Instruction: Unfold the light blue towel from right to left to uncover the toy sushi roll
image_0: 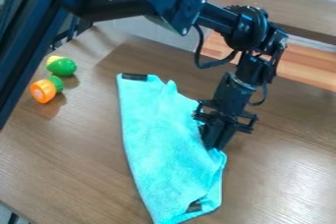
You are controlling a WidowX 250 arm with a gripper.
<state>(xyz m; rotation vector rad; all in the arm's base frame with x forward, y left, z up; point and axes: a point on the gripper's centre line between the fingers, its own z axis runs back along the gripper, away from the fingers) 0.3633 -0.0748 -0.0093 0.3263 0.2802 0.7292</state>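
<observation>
The black gripper (214, 145) hangs down at the right edge of a turquoise cloth (162, 144), its lower end touching the fabric. Whether cloth is pinched there cannot be made out. The cloth lies long and rumpled on the wooden table, from a narrow top end with a dark tag to a wider lower end near the bottom edge of the view, where a second dark patch shows. Small folds bunch beside and below the gripper.
At the left of the brown table (72, 149) lie a green and yellow toy fruit (62, 66) and an orange and green one (44, 90). A lighter wooden board (302, 66) stands behind the gripper. The arm crosses the top left.
</observation>
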